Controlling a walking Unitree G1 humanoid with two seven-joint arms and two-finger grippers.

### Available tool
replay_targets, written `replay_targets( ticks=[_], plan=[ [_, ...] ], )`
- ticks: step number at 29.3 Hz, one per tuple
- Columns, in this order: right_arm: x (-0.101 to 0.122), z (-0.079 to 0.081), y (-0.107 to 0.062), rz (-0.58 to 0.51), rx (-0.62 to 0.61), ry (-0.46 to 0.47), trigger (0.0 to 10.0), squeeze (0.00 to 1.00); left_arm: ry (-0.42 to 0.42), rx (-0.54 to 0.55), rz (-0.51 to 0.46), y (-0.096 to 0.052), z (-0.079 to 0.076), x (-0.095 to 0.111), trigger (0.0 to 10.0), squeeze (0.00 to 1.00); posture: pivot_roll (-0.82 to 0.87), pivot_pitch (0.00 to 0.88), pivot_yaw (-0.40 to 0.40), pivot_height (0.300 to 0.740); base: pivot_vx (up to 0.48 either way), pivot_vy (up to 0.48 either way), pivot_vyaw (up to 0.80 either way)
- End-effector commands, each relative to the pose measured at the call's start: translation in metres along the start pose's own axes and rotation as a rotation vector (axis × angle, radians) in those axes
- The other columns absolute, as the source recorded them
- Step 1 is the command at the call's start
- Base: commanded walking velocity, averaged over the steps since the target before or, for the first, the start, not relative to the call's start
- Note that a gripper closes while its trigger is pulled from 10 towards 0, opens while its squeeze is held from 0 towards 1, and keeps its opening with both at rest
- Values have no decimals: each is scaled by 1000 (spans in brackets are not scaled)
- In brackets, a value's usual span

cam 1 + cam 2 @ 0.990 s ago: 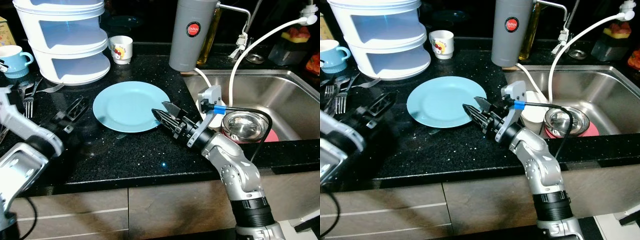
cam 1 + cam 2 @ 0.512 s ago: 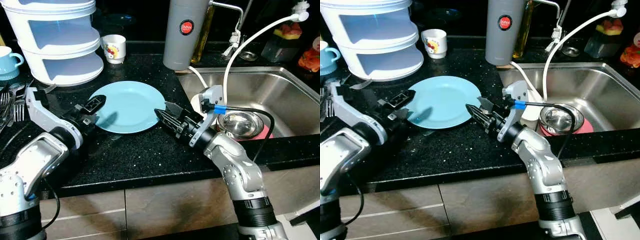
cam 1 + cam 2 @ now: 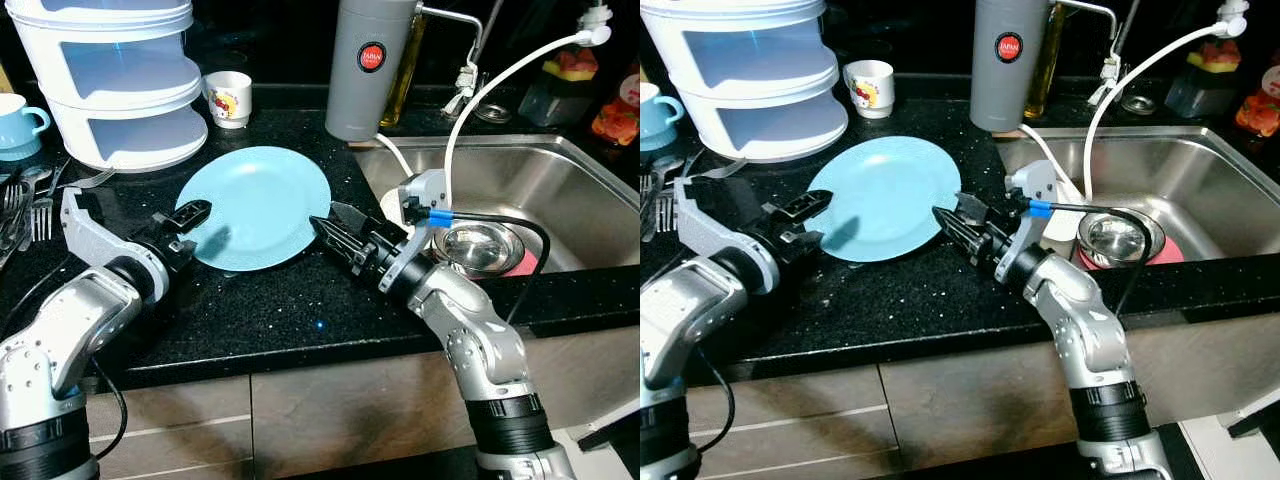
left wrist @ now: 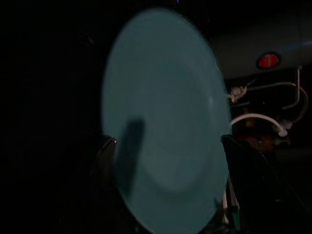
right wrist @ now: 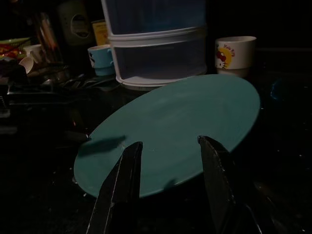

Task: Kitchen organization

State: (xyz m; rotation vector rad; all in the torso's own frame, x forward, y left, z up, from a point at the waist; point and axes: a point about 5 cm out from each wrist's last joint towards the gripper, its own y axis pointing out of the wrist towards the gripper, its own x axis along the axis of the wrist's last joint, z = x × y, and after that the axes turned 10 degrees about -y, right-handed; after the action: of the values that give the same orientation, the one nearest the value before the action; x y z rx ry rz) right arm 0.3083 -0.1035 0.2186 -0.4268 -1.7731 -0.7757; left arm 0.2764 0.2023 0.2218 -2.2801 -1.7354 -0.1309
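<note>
A light blue plate is tipped on the black counter, its far edge raised, between my two grippers. At its left rim my left gripper stands open, one finger casting a shadow on the plate. In the left wrist view the plate sits between the spread fingers. My right gripper is open at the plate's right rim, fingertips at its edge. In the right wrist view both fingers straddle the near edge of the plate. Neither gripper holds anything.
A white stacked container stands at the back left, with a small white mug, a blue cup and forks near it. Behind the plate is a grey canister. The sink on the right holds a steel bowl.
My left arm has swung in from the left and brought its open gripper to the plate's left rim. The right gripper has stayed at the right rim. The camera has shifted a little.
</note>
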Motion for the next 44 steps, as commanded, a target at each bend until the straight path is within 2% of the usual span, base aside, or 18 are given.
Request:
replay_targets(
  ticks=[1,5,10,15,17,20,23,28,33,41,42,44],
  plan=[
    [-2,2,-4,33,38,-15,10000,0,-1,21,-48,-7,0,8,10000,0,170,0,-37,740,0,0,0],
    [-10,0,-18,95,97,-43,10000,0,6,31,-72,-17,-1,14,10000,0,182,0,-42,740,0,0,0],
    [-10,-15,-34,131,103,-58,10000,0,17,30,-87,-26,-6,18,10000,0,184,0,-46,740,0,0,0],
    [-6,-24,-48,175,150,-79,10000,0,7,23,-82,-28,-7,17,10000,0,184,0,-46,740,0,0,0],
    [-5,-25,-57,216,200,-97,10000,0,-15,30,-55,-25,-2,11,10000,0,176,0,-44,740,0,0,0],
    [-5,-24,-59,226,213,-100,10000,0,-22,33,-45,-24,0,9,10000,0,176,0,-44,740,0,0,0],
    [-6,-15,-61,252,280,-97,10000,0,-41,31,5,-14,2,-1,10000,0,160,0,-48,740,0,0,0],
    [-8,-9,-62,268,316,-97,10000,0,-44,8,59,-2,-2,-10,10000,0,139,0,-46,740,0,0,0],
    [-3,-10,-64,265,327,-96,10000,0,-57,19,105,12,6,-16,10000,0,116,0,-48,740,0,0,0],
    [2,-7,-66,272,348,-100,10000,0,-65,15,174,28,6,-28,10000,0,97,0,-46,740,0,0,0],
    [3,-7,-66,274,348,-101,10000,0,-69,15,178,29,6,-29,6941,0,97,0,-46,740,0,0,0],
    [3,-7,-66,275,347,-102,10000,0,-70,15,182,31,7,-30,6941,0,97,0,-46,740,0,0,0]
  ],
)
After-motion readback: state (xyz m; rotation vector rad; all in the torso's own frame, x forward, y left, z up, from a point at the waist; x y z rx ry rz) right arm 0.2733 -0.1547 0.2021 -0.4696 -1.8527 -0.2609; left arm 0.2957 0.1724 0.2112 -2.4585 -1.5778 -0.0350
